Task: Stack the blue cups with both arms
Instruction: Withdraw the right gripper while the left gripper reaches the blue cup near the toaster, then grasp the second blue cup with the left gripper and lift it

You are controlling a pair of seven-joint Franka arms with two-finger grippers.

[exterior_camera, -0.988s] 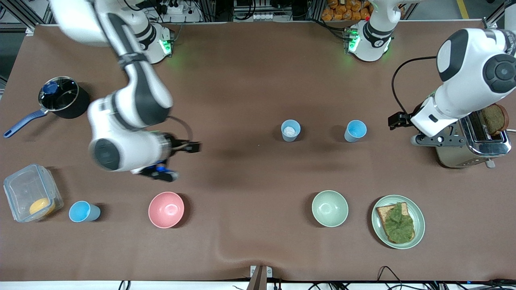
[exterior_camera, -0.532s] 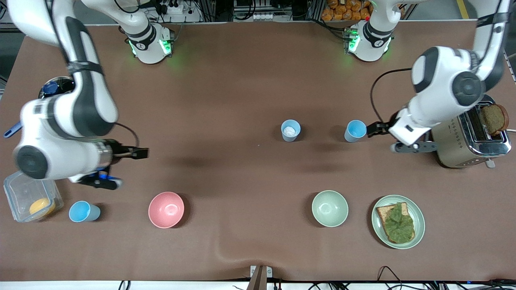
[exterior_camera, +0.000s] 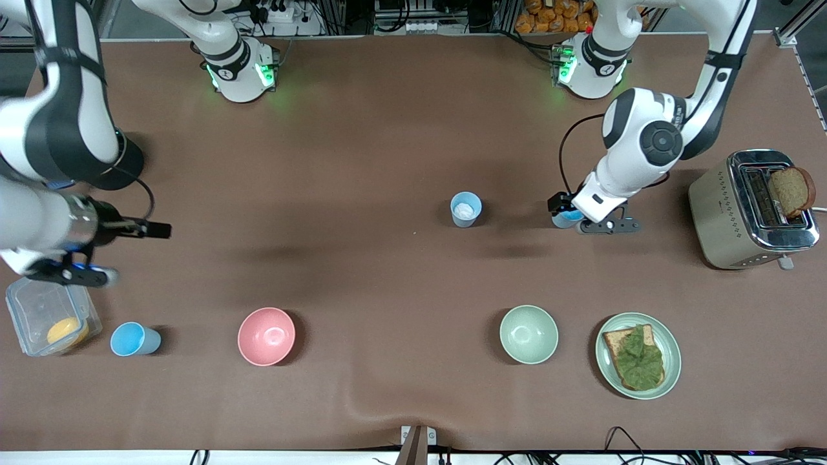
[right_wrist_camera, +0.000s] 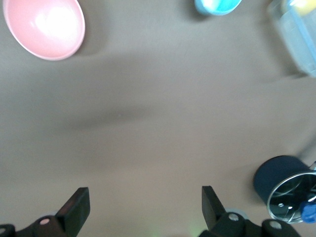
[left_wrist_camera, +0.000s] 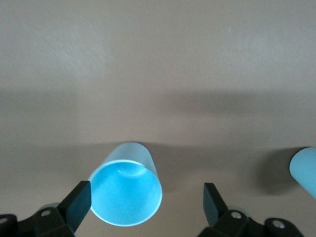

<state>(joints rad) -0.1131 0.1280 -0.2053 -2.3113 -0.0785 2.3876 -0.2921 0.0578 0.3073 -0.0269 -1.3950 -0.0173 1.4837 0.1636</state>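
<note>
Beside the chrome toaster [exterior_camera: 753,210] on the brown counter [exterior_camera: 387,148], our left tool [left_wrist_camera: 145,200] has come down, released, above the small light-blue plastic cup [left_wrist_camera: 126,191]. Closing off-centre could tip it. Our right tool [right_wrist_camera: 143,205], released, has swung over bare counter between the dark saucepan [right_wrist_camera: 284,190] and a second blue cup [exterior_camera: 134,339]. The paler cup [exterior_camera: 466,208] stands toward the right arm's end from the toaster.
</note>
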